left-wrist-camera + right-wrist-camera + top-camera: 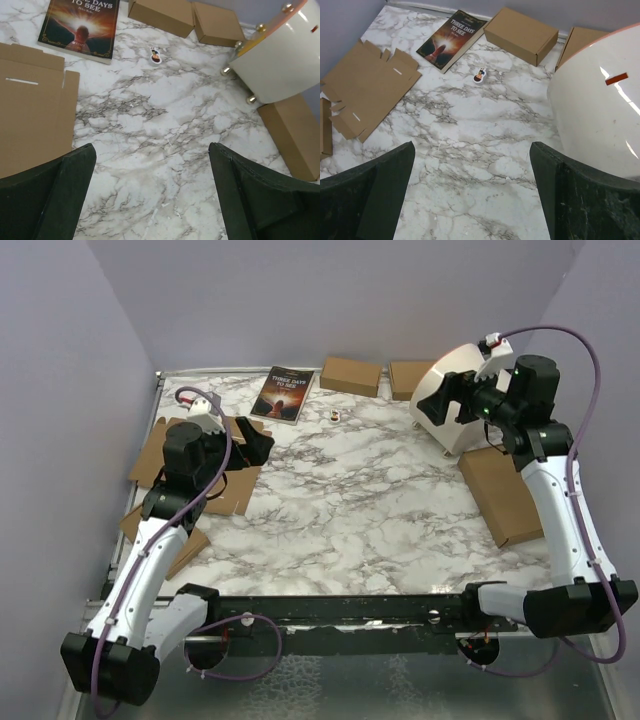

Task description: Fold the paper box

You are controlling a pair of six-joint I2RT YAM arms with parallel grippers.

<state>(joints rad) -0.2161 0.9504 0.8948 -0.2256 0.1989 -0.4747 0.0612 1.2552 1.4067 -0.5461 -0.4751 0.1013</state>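
Brown cardboard, my paper box (370,87), lies flat and unfolded at the left side of the marble table (370,500) (my left arm hides part of it). My left fingers (50,200) hang over its right edge, wide apart, holding nothing. My right fingers (580,200) are wide apart too, beside a white round thing (600,110).

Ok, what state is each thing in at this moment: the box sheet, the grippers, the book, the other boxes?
paper box: unfolded, a flat sheet on the table, not gripped.
left gripper: open, empty.
right gripper: open, empty.
book: closed, cover up.
small box by the book: closed.
second small box: closed.
box at the right edge: closed, lying flat.
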